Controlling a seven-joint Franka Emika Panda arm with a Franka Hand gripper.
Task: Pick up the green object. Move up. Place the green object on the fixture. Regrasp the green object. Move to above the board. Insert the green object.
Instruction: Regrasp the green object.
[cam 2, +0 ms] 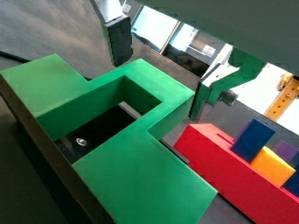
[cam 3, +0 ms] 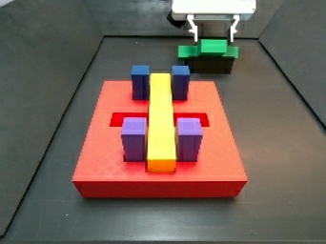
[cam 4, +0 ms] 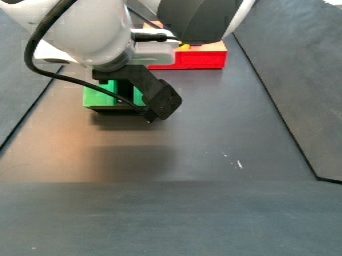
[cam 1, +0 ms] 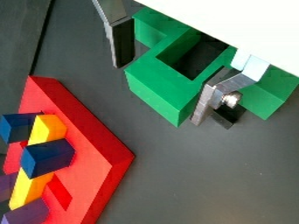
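Bright, even light falls from overhead, putting a soft sheen on the dark floor (cam 4: 201, 150) and a blurred shadow beneath the arm in a side view. In both wrist views the gripper (cam 1: 176, 74) over the green object (cam 1: 176, 79) looks slightly soft and stretched toward the edges.

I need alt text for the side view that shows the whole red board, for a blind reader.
The gripper hangs over the green object, which sits on the dark fixture behind the red board. The board carries a yellow bar between blue and purple blocks.
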